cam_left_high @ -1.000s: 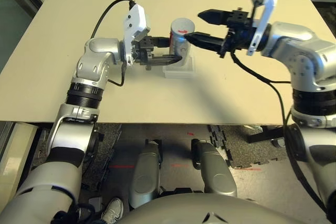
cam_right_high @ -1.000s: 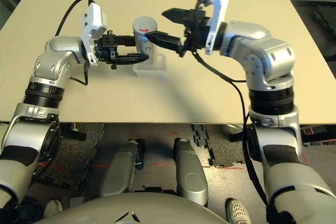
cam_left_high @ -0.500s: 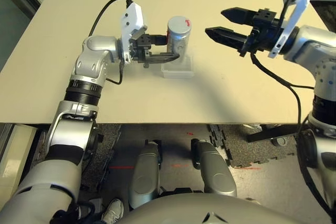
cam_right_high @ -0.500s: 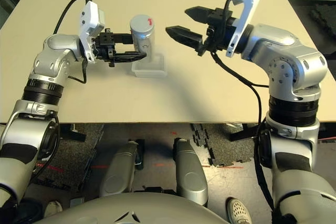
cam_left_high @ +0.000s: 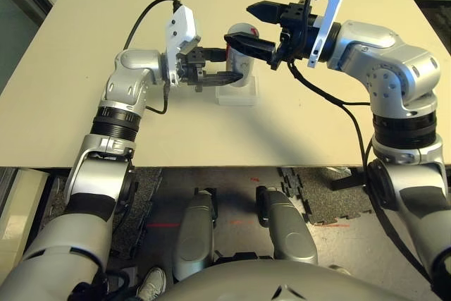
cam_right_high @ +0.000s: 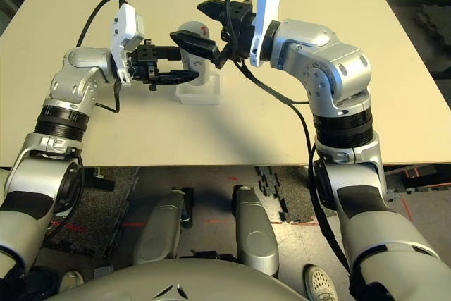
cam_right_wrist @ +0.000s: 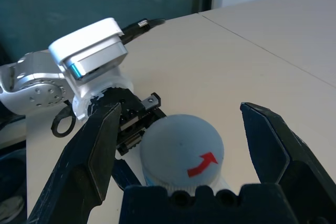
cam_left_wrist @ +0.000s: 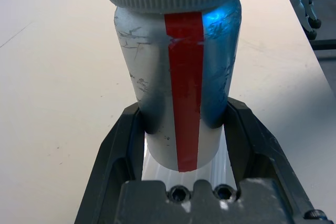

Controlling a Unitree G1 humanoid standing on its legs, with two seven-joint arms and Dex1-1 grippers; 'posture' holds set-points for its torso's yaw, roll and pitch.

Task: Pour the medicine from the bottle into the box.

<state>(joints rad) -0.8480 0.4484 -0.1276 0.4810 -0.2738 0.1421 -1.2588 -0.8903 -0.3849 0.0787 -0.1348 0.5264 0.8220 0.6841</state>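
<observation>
Two grippers work at one bottle (cam_left_wrist: 152, 72): the left gripper (cam_left_high: 233, 66) is clamped on its body, while the right gripper (cam_left_high: 239, 24) stands with its fingers wide apart about the cap (cam_right_wrist: 181, 148). The cap sits on the bottle and bears a red arrow (cam_right_wrist: 202, 165); a red stripe (cam_left_wrist: 186, 93) runs down the side. The step in hand is judged to be opening the bottle, before any pouring. To do it well, the right gripper should be centred over the cap, lowered until both fingers flank its ridged edge, closed evenly, and turned about the bottle's axis. The left gripper should meanwhile hold firm against the twist, since a slip would let the bottle rotate or tilt. The cap should then be lifted straight off and carried aside. The medicine is presumably inside the bottle.

Relative to the left gripper, the bottle lies between the two fingers, touched on both sides well below the cap, roughly upright. Relative to the right gripper, the cap lies within the span of the fingers, ungripped. The bottle's lower end is over the box (cam_left_high: 239, 98), which rests on the table (cam_left_high: 176, 132); whether they touch cannot be told.
</observation>
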